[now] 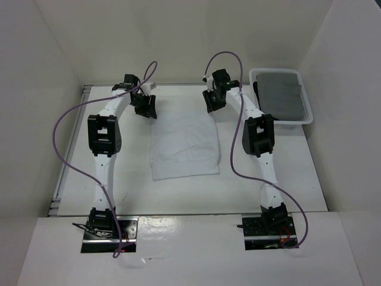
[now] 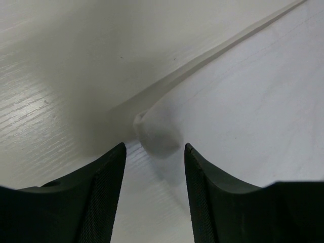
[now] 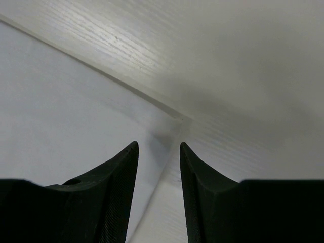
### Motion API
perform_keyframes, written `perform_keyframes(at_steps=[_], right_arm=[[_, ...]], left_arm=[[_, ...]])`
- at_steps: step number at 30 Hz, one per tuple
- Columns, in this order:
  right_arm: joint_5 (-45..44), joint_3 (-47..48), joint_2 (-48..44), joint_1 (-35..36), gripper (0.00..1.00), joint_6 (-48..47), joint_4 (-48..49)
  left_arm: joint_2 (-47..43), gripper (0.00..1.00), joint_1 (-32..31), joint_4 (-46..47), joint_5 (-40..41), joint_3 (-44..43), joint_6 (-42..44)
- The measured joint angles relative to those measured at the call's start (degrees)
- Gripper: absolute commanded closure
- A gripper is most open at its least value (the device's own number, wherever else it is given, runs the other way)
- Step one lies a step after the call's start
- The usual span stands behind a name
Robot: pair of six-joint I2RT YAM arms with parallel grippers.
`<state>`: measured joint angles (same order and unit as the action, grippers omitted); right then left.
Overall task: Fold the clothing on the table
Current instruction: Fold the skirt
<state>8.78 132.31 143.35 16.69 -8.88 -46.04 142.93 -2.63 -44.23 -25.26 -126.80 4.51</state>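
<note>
Top view looks down from behind; 2 wrist views hug far corners of the clothing [image 1: 183, 149].

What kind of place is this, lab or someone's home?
Most likely a lab test cell, not a home: a white table boxed in by plain white walls, the left arm and right arm bolted at its near edge, and only one white clothing piece plus a basket holding a dark grey cloth.

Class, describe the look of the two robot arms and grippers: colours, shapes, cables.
Left arm and right arm: slim white links, black joint housings, a looping purple cable each. Left gripper and right gripper: black, two tapered fingers, textured inner faces.
</note>
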Motion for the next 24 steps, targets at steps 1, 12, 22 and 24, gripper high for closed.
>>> perform_keyframes(at_steps=[1, 12, 22, 24], right_arm=[[0.2, 1.2, 0.66, -0.07, 0.56, 0.0, -0.09], [2.03, 9.55, 7.04, -0.24, 0.58, -0.02, -3.56], [2.49, 9.81, 7.06, -0.39, 0.59, -0.09, -4.5], [2.49, 9.81, 7.06, -0.61, 0.59, -0.24, -4.66]], left_arm=[[0.13, 0.43, 0.02, -0.07, 0.02, -0.24, 0.0], [0.61, 0.46, -0.33, -0.81, 0.85, -1.07, 0.09], [0.61, 0.47, -0.33, -0.81, 1.18, -1.07, 0.79], [0.61, 0.47, -0.33, -0.81, 1.22, -1.07, 1.16]])
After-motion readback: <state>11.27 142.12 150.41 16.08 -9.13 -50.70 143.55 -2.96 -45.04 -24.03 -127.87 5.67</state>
